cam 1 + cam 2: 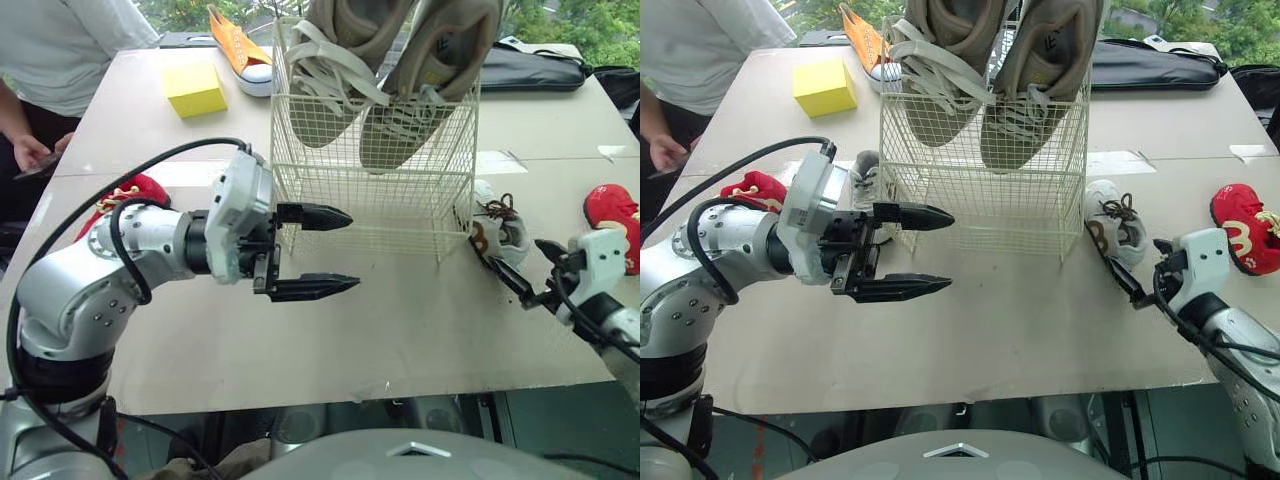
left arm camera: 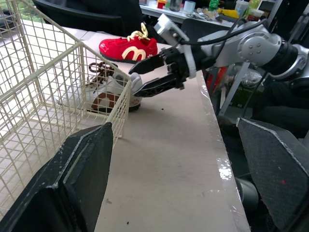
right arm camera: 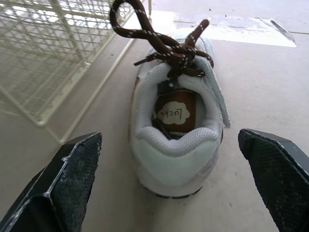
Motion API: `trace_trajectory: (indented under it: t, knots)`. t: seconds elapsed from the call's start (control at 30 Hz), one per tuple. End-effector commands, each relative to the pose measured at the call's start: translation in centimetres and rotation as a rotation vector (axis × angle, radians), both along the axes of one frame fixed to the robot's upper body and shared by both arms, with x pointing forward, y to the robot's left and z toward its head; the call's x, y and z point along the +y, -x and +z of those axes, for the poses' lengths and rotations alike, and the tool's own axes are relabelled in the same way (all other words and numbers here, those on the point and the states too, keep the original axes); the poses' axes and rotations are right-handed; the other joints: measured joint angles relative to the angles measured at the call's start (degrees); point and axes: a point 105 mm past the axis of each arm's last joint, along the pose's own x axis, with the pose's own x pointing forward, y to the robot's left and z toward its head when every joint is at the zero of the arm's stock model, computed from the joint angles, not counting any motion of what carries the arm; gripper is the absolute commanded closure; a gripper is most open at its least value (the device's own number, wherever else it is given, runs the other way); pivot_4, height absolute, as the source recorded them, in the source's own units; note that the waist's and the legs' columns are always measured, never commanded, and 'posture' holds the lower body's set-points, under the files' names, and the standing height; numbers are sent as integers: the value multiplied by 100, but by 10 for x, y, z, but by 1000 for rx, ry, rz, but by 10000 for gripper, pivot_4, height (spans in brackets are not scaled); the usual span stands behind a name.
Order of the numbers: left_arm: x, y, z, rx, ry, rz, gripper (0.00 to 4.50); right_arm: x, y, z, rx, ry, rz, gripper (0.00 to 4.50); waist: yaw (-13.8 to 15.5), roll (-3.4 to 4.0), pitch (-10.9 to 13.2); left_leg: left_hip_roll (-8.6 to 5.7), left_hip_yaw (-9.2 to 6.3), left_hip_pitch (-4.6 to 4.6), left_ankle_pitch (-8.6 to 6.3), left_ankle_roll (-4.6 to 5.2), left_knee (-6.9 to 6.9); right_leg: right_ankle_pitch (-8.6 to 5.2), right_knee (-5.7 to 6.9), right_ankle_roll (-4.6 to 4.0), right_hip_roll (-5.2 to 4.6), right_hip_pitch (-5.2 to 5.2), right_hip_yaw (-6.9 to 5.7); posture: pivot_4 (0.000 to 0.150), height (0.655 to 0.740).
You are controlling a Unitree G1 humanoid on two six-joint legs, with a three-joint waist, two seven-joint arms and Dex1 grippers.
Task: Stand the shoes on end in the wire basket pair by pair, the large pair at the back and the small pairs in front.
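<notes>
Big tan shoes (image 1: 400, 70) stood on end in the wire basket (image 1: 370, 200) mid-surface (image 1: 400, 330), the left tool (image 1: 352, 250) spread wide at its front, the right tool (image 1: 514, 253) spread behind a small white shoe (image 3: 176, 145) near the right edge.

Top edge crops the large shoes (image 1: 430, 60); the left arm (image 1: 140, 245) half hides a red shoe (image 1: 755, 188).

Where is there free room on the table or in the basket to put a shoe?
Free: the front half of the wire basket, before the large pair; the strip of table before the basket, between left gripper and right gripper. Crowded: right of the basket, around the white shoe and red shoe.
</notes>
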Motion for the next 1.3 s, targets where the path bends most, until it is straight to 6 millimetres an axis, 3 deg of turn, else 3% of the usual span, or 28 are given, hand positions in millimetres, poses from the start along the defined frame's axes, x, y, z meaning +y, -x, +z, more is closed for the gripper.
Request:
trace_trajectory:
  t: [0.03,0.1,0.23,0.33,0.43,0.57,0.67,0.8,0.93,1.3]
  knots:
    - [-2,1,5,-37,6,-9,0,-7,-12,-9,8,26,-49,4975,-8,0,1,0,-1,-2,0,0,0,0,-1,0,0,-1,-1,1500,7400]
    - [-2,1,5,-39,5,-5,0,-6,-14,-17,36,44,-31,11911,-2,3,2,0,3,-4,0,0,0,1,0,0,0,-4,4,1500,7400]
    - [-1,0,5,-37,11,7,0,-5,-15,-15,16,67,-13,30767,-6,0,0,0,2,-3,0,0,0,3,0,5,0,-4,2,1500,7400]
    - [-2,-3,8,-17,44,25,0,-11,-16,3,-49,122,-4,37153,-4,1,1,0,3,-2,0,0,0,3,1,5,0,-4,3,1500,7400]
    - [0,-14,23,59,133,65,0,-32,-4,37,-128,251,31,41511,54,9,6,-4,-1,-9,0,0,3,5,1,8,-6,-5,-2,1500,7400]
    - [-2,-27,38,109,166,85,0,-75,17,87,-170,508,74,43190,87,14,9,-5,-4,-22,-1,2,10,7,-4,12,-5,-11,-4,1500,7400]
    - [-9,-30,52,166,172,13,0,-80,34,128,-215,648,222,43504,74,12,14,-6,-7,-23,-1,3,10,7,-5,12,-2,-10,-6,1500,7400]
    - [-17,-36,75,219,166,-90,0,-57,62,165,-224,793,544,43662,2,8,17,-6,-18,-18,-1,3,8,7,-2,12,3,-7,-13,1500,7400]
    - [-23,-38,87,220,126,-166,0,-28,79,187,-187,798,789,43696,-44,9,25,-5,-14,-8,-1,2,2,7,-4,12,5,0,-4,1500,7400]
    - [-46,-39,72,270,-80,-325,0,46,68,193,-354,826,1301,43709,-7,7,57,-7,-13,-21,-1,2,16,7,-3,11,-6,-8,-11,1500,7400]
